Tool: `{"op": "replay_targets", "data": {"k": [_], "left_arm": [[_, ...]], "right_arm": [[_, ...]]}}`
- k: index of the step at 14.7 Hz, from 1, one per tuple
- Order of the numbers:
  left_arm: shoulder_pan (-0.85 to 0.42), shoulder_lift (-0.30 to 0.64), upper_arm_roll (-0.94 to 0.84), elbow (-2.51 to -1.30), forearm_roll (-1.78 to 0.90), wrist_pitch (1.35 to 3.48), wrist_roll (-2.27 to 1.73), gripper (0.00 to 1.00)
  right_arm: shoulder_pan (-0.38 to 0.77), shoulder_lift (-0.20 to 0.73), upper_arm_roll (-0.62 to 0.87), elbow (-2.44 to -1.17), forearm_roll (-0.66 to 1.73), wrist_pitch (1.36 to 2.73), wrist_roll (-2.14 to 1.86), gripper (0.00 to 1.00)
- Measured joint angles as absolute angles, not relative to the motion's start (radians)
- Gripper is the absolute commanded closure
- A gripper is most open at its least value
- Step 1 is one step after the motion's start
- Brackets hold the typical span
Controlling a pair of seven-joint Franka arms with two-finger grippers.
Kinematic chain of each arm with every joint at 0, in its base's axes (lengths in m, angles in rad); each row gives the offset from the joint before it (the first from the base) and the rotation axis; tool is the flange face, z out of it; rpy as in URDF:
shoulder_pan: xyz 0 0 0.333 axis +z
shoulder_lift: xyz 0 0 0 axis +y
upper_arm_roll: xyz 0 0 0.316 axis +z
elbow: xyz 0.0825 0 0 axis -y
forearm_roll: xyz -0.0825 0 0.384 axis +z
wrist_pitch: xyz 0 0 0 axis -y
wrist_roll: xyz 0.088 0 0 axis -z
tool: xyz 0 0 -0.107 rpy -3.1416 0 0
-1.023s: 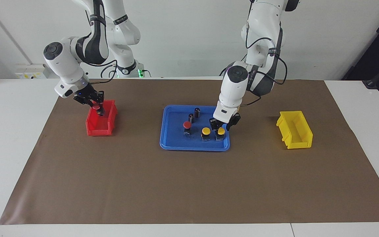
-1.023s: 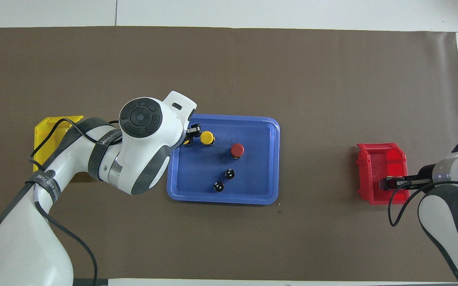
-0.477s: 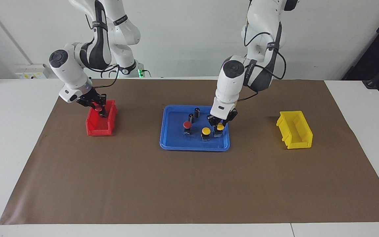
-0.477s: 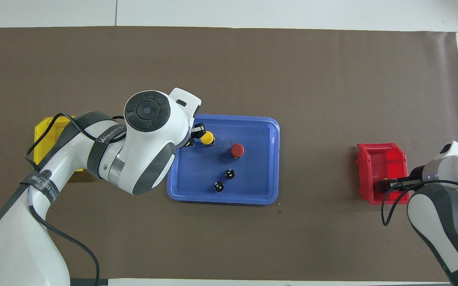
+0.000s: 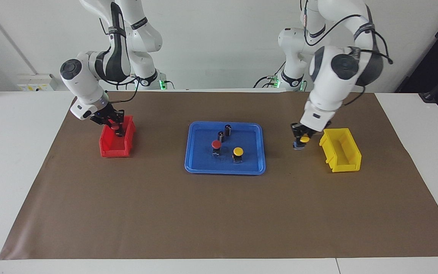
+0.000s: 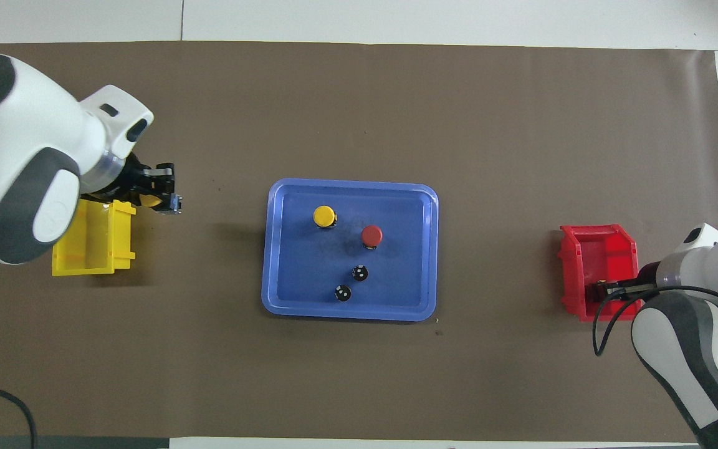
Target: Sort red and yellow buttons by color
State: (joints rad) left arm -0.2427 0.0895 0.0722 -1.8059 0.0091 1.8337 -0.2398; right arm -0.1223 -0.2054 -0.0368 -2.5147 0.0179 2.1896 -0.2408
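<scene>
My left gripper (image 5: 300, 137) is shut on a yellow button (image 5: 304, 139) and holds it in the air over the mat, just beside the yellow bin (image 5: 352, 159). In the overhead view the same gripper (image 6: 162, 194) hangs at that bin's (image 6: 92, 249) corner. My right gripper (image 5: 115, 128) is shut on a red button (image 5: 114, 124) over the red bin (image 5: 114, 152). On the blue tray (image 5: 224, 169) stand one red button (image 5: 216, 144) and one yellow button (image 5: 238, 151).
Two dark cylinders (image 5: 227, 129) (image 5: 221, 135) without coloured caps stand on the tray, nearer to the robots than the buttons. A brown mat (image 5: 219, 213) covers the table, with the red bin (image 6: 589, 249) toward the right arm's end.
My left gripper closed on a yellow button on the tray, lifted it and carried it across to the yellow bin. My right gripper, still holding the red button, shifted slightly over the red bin.
</scene>
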Motion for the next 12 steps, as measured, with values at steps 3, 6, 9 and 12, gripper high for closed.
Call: {"op": "replay_targets", "data": {"k": [3,6,9,12], "left_arm": [[-0.089,0.083,0.075,-1.807,0.009,1.834,-0.053,0.98],[-0.01,0.079,0.074,-1.841,0.009,1.854,0.009,0.98],[0.014,0.046,0.073,-1.941,0.009,1.895,0.011,0.98],[0.02,-0.019,0.072,-2.103,0.009,2.009,0.013,0.99]], "right_arm": [[-0.122,-0.205,-0.035,-2.517,0.018,2.19,-0.241,0.37],[-0.122,-0.203,-0.033,-2.497,0.017,2.167,-0.241,0.37],[-0.122,-0.203,-0.027,-2.385,0.017,2.055,-0.241,0.37],[-0.122,-0.199,0.022,-2.246,0.019,1.966,-0.223,0.33]]}}
